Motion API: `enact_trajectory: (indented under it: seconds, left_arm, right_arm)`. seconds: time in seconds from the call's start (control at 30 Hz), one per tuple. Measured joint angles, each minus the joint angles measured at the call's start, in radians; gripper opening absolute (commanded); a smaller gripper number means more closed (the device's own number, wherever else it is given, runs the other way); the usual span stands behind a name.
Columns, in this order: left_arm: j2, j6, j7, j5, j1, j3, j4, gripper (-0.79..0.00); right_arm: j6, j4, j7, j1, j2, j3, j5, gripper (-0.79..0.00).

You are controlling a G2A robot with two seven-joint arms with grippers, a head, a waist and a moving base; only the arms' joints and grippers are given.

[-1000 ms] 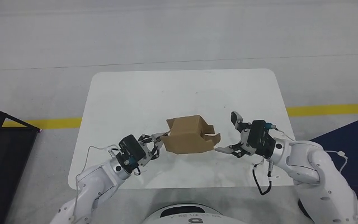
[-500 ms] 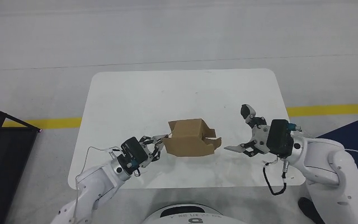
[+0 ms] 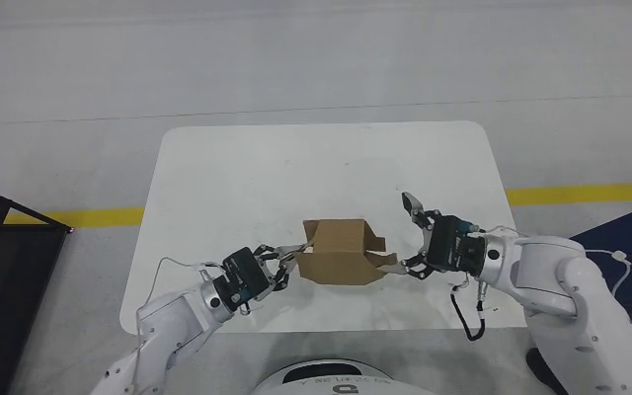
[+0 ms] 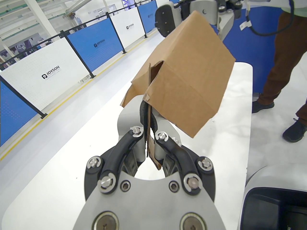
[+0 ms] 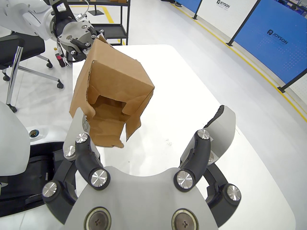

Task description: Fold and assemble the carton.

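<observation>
A brown cardboard carton (image 3: pixel 341 254) is held up on its side above the middle of the white table (image 3: pixel 247 178). My left gripper (image 3: pixel 288 258) is shut on a flap at the carton's left end; in the left wrist view the flap (image 4: pixel 150 125) is pinched between the fingers (image 4: pixel 143 113). My right gripper (image 3: pixel 403 237) stands open at the carton's right, open end. One finger (image 5: pixel 76 123) touches a loose flap (image 5: pixel 105 130) there, the other finger (image 5: pixel 221 120) is well apart. The carton (image 5: pixel 112 89) shows its hollow inside (image 5: pixel 108 108) with partly folded flaps.
The table's front edge (image 3: pixel 326 331) runs close below both arms. A black shelf rack (image 5: pixel 120 5) and an office chair (image 5: pixel 21 56) stand beyond the table's left side. A person's legs (image 4: pixel 283 60) stand off the table's right end. Wide bare table lies behind the carton.
The right gripper drew back to the right, then came in again to the carton's open end and now touches a flap. The carton has shifted slightly right and toward the front with the left gripper.
</observation>
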Motion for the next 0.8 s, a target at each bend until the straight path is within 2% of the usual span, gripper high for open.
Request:
enact_trajectory:
  seconds: [0.5,0.8]
  left_arm:
    - [0.003,-0.056,0.002,0.007,-0.032,0.019,0.006,-0.785]
    - [0.003,-0.029,-0.008,-0.015,-0.032,0.011,0.024,-0.785]
  right_arm:
    - [0.018,0.039,0.031,0.042,0.006,-0.051,0.008,0.000]
    - [0.041,0.051,-0.017,0.044,0.007,-0.058,0.023,0.000]
